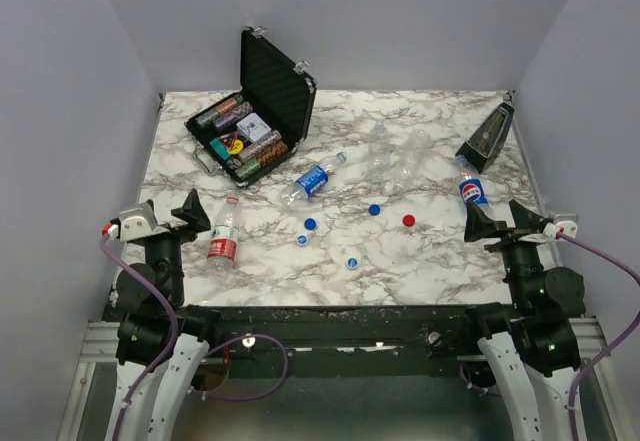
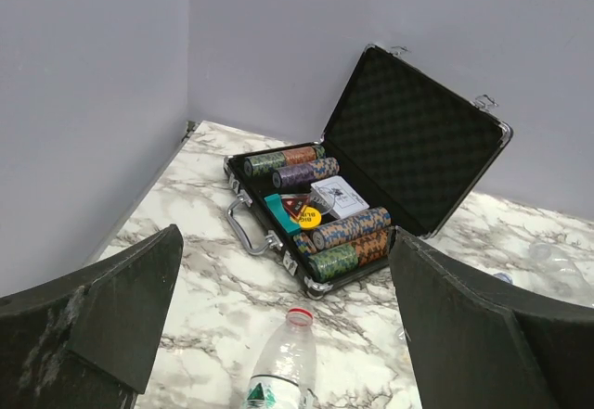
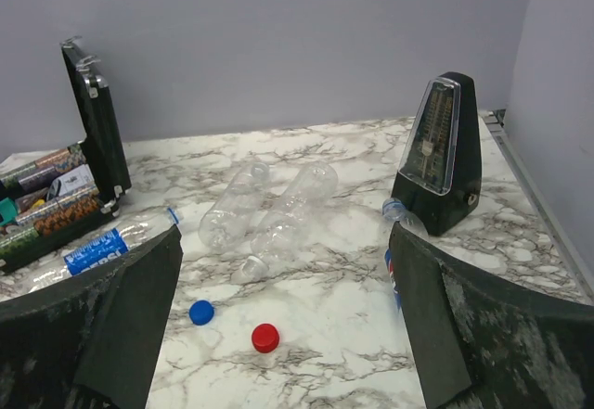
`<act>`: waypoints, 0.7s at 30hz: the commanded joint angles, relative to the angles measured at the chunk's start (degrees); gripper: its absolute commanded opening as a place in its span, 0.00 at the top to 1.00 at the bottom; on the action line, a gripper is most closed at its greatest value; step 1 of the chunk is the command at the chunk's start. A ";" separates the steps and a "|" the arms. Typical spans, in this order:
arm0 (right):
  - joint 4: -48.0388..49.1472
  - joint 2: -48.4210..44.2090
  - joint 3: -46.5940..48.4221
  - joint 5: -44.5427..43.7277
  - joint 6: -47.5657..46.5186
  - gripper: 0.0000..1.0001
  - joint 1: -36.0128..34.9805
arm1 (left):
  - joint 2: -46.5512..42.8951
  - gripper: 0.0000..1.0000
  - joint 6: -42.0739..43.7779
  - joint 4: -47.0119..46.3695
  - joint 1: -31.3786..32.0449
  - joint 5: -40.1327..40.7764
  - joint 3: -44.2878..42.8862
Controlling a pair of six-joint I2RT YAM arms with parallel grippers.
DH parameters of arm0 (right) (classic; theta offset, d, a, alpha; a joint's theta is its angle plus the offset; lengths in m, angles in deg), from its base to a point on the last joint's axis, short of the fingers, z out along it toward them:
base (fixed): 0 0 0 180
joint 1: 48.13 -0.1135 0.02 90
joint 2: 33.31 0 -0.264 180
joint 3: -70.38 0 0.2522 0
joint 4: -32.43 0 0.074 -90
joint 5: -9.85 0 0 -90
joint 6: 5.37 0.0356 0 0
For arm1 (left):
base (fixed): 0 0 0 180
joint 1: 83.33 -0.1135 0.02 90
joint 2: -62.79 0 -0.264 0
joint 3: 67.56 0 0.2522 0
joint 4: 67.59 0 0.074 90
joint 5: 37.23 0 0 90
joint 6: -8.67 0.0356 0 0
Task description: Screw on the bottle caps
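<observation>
A clear bottle with a red-and-white label [image 1: 224, 238] lies uncapped by my left gripper [image 1: 190, 211], which is open and empty; its mouth [image 2: 299, 316] shows between the fingers [image 2: 111, 307] in the left wrist view. A blue-labelled bottle [image 1: 313, 180] lies mid-table and also shows in the right wrist view [image 3: 97, 249]. The red cap [image 1: 408, 220], blue caps [image 1: 374, 209] [image 1: 310, 224] and a whitish cap [image 1: 352, 260] lie loose. My right gripper [image 1: 478, 223] is open and empty, facing the red cap [image 3: 265, 338] and a blue cap [image 3: 201, 313].
An open black case of poker chips [image 1: 255, 111] stands at the back left. Two label-less clear bottles [image 1: 378, 151] [image 1: 408, 164] lie in the middle. A Pepsi bottle [image 1: 472, 189] lies beside a black metronome [image 1: 487, 137] at the back right.
</observation>
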 commanded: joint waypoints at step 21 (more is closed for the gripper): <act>0.29 -3.40 -2.00 0.04 0.55 0.00 -1.67 | 27.52 0.01 -13.40 16.08 -0.42 -4.23 -12.44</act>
